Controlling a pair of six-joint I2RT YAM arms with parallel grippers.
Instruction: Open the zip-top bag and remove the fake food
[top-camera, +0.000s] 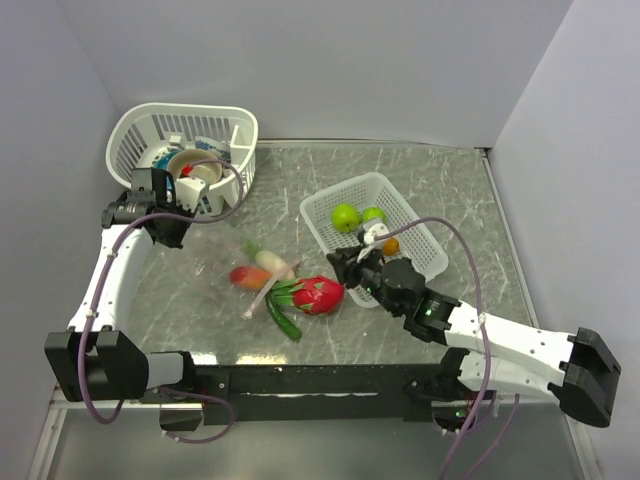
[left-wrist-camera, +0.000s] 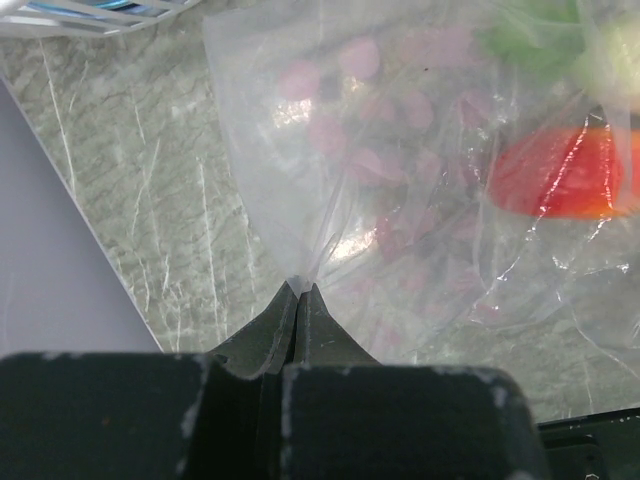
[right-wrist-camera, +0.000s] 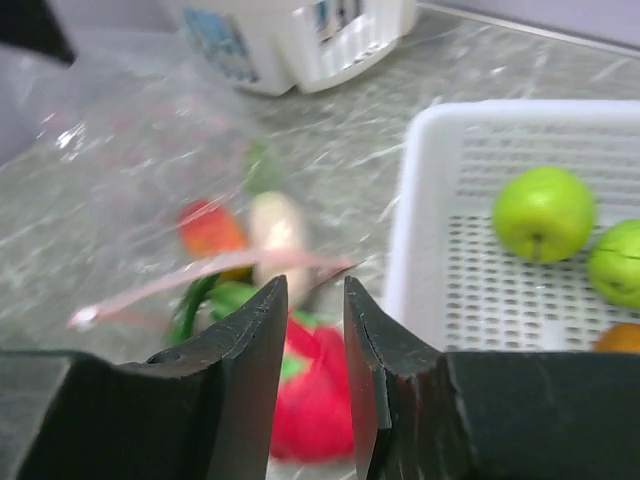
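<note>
Clear zip-top bag (top-camera: 228, 255) lying on counter (top-camera: 450, 190), far-left corner pinched tight in left claw (left-wrist-camera: 300, 292). Right claw (right-wrist-camera: 315, 292) narrow, holding nothing, poised over red fake food (top-camera: 318, 295) at bag's near-right end. Risk: closing on slippery film instead, yanking bag from left pinch.

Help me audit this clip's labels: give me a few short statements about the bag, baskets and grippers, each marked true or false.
1. The left gripper is shut on the zip-top bag. True.
2. The rectangular basket holds two green balls. True.
3. The red fruit lies in the rectangular basket. False: it lies on the table beside it.
4. The right gripper holds a green ball. False: its jaws stand apart, empty, near the red fruit.
5. The zip-top bag is empty. False: an orange-red piece shows through it.
</note>
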